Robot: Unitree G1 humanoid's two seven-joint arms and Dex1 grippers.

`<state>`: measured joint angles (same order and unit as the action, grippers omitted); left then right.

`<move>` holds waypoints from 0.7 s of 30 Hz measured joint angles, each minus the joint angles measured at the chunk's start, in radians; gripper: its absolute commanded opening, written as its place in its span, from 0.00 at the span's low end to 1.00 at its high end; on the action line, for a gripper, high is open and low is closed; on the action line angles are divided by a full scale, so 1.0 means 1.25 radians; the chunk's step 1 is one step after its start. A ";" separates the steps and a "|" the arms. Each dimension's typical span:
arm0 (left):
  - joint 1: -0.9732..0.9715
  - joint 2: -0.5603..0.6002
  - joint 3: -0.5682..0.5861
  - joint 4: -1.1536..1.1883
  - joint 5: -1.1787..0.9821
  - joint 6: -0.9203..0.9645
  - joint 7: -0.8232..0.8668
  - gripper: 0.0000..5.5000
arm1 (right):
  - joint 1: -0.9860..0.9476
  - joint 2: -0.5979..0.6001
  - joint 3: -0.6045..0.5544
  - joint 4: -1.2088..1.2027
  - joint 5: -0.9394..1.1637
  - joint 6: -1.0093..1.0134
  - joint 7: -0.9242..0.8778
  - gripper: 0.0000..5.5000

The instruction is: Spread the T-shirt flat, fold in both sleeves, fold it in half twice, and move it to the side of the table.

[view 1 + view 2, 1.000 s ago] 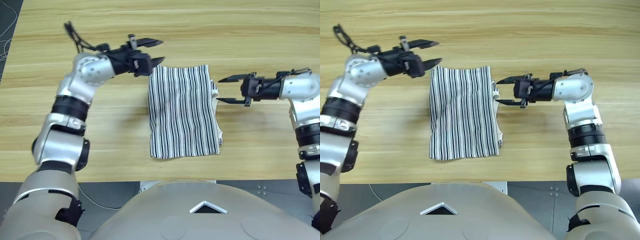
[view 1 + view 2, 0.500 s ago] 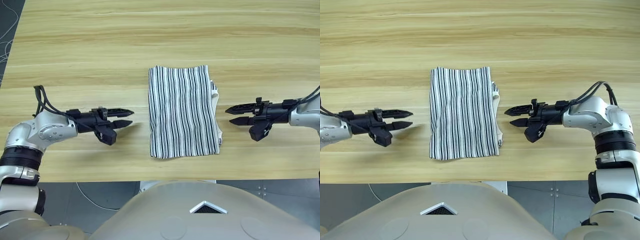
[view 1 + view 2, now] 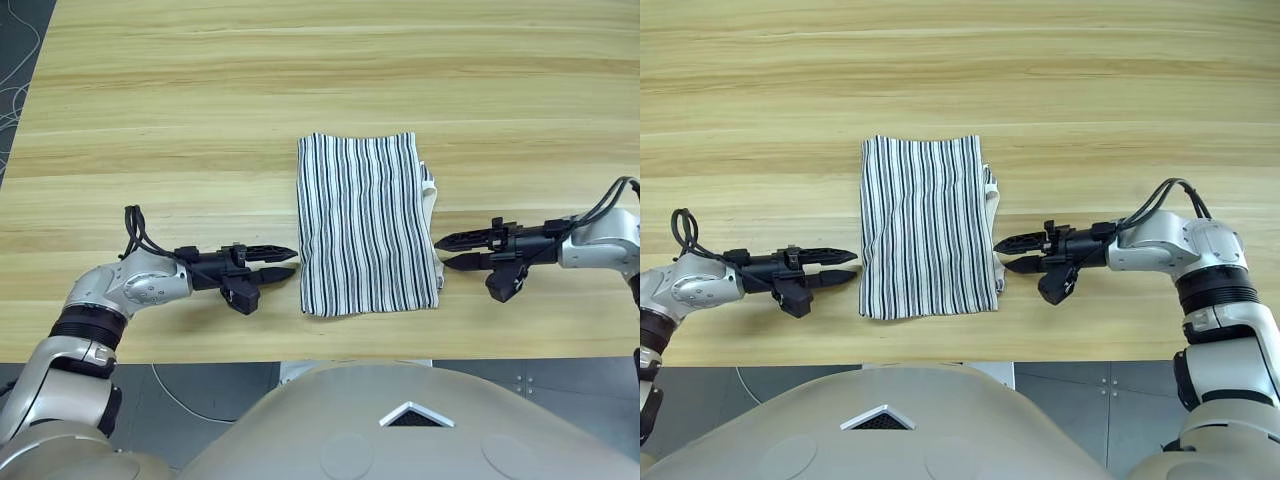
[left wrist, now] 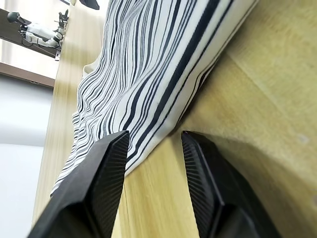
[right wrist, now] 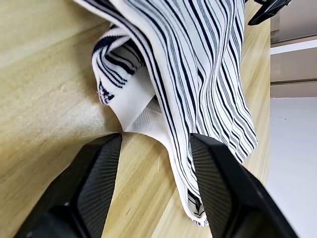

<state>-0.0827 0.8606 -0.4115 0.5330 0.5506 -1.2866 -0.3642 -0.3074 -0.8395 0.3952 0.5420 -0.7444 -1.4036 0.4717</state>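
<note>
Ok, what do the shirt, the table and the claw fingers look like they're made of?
Shirt: soft, thin cloth, probably knit, matte; it drapes and creases at its folded edges.
Table: wood or wood-look laminate, pale, smooth, faint sheen; long grain lines.
Fingers of the left claw: black, likely hard plastic, matte, with a finely ridged surface.

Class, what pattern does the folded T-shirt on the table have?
The T-shirt has narrow dark and white stripes, clearest in the left eye view.

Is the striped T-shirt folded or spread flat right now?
Folded. The T-shirt lies as a compact rectangle with no sleeves showing, and stacked layers with a white inner edge show along its right side.
</note>
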 measured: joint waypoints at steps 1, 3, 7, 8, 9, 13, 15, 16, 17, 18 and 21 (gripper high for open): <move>0.000 -0.005 -0.006 -0.004 -0.002 0.000 -0.001 0.36 | 0.000 0.000 0.006 -0.001 0.000 0.002 -0.006 0.46; 0.000 -0.012 -0.014 -0.010 -0.005 0.000 -0.002 0.36 | -0.002 0.000 0.015 -0.001 0.000 0.004 -0.014 0.46; -0.009 -0.024 -0.030 -0.016 -0.006 0.000 -0.007 0.36 | -0.002 0.001 0.039 -0.002 -0.001 0.009 -0.039 0.46; -0.011 -0.025 -0.033 -0.017 -0.006 0.001 -0.008 0.36 | -0.003 0.002 0.042 -0.002 -0.001 0.010 -0.041 0.46; -0.017 -0.030 -0.039 -0.019 -0.006 0.001 -0.012 0.36 | -0.003 0.003 0.047 -0.003 -0.002 0.011 -0.048 0.46; -0.035 -0.047 -0.053 -0.021 -0.005 0.007 -0.018 0.36 | -0.011 0.011 0.065 -0.005 -0.011 0.014 -0.069 0.46; -0.043 -0.055 -0.057 -0.019 -0.004 0.011 -0.020 0.36 | -0.012 0.021 0.074 -0.006 -0.012 0.018 -0.077 0.46; -0.048 -0.057 -0.060 -0.015 -0.004 0.011 -0.020 0.36 | -0.013 0.029 0.080 -0.007 -0.012 0.021 -0.082 0.46; -0.050 -0.059 -0.061 -0.013 -0.004 0.012 -0.020 0.36 | -0.014 0.035 0.084 -0.007 -0.014 0.023 -0.087 0.46; -0.054 -0.062 -0.063 -0.011 -0.003 0.012 -0.020 0.36 | -0.017 0.041 0.090 -0.007 -0.018 0.026 -0.095 0.46; -0.059 -0.070 -0.069 -0.005 -0.003 0.012 -0.018 0.36 | -0.028 0.058 0.107 -0.001 -0.035 0.028 -0.119 0.46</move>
<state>-0.1569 0.7728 -0.4973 0.5270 0.5472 -1.2722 -0.3862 -0.3423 -0.7673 0.5293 0.5408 -0.7885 -1.3682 0.3234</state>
